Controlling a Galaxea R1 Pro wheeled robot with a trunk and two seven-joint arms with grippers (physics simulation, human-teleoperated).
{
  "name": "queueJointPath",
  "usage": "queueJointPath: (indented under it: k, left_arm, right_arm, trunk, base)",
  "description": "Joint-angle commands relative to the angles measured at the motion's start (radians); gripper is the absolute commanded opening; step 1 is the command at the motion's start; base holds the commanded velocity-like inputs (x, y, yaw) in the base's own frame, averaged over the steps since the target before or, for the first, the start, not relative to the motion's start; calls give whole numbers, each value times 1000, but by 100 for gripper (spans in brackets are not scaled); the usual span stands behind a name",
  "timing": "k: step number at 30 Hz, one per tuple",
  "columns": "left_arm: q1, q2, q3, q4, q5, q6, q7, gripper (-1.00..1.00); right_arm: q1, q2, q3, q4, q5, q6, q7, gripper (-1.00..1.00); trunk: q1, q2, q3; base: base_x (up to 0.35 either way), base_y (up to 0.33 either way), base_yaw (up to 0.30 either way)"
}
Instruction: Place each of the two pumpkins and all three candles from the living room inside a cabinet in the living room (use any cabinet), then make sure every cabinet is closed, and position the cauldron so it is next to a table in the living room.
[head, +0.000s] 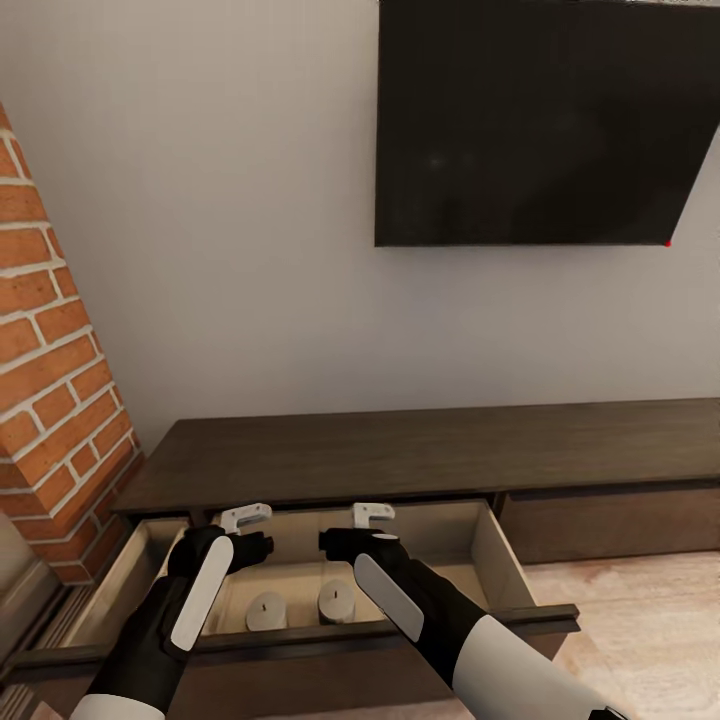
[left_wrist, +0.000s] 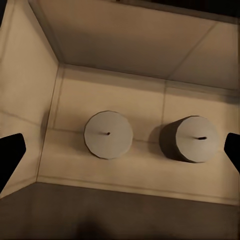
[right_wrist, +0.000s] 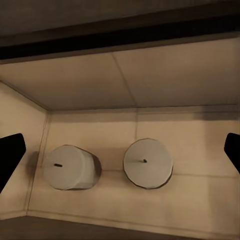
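Hovering with jaws apart, the left gripper (head: 262, 532) and right gripper (head: 352, 530) hang empty over an open drawer of the cabinet (head: 420, 455), where two candles (head: 267, 611) (head: 339, 602) stand side by side on the pale wood floor. Beyond, a dark television (head: 540, 120) hangs on a grey wall (head: 220, 230), with a brick column (head: 50, 380) at left.
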Motion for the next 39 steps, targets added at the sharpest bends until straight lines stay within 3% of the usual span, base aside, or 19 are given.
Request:
queueJointPath:
  k: [1,33,39]
  left_arm:
    - [-1,0,-1,-1,11,2,10,100]
    - [-1,0,0,-1,11,2,9,100]
    - [-1,0,-1,-1,11,2,9,100]
  right_arm:
    - [-1,0,2,-2,-5,2,-7,100]
    - [-1,0,0,-4,-5,2,20,100]
    - [-1,0,0,-4,-5,2,20,100]
  trunk:
    - [-4,7,2]
    - [-127,231,103]
    - [-150,273,124]
  base:
    - [-10,0,0]
    - [-37,0,-1]
    - [0,0,-170]
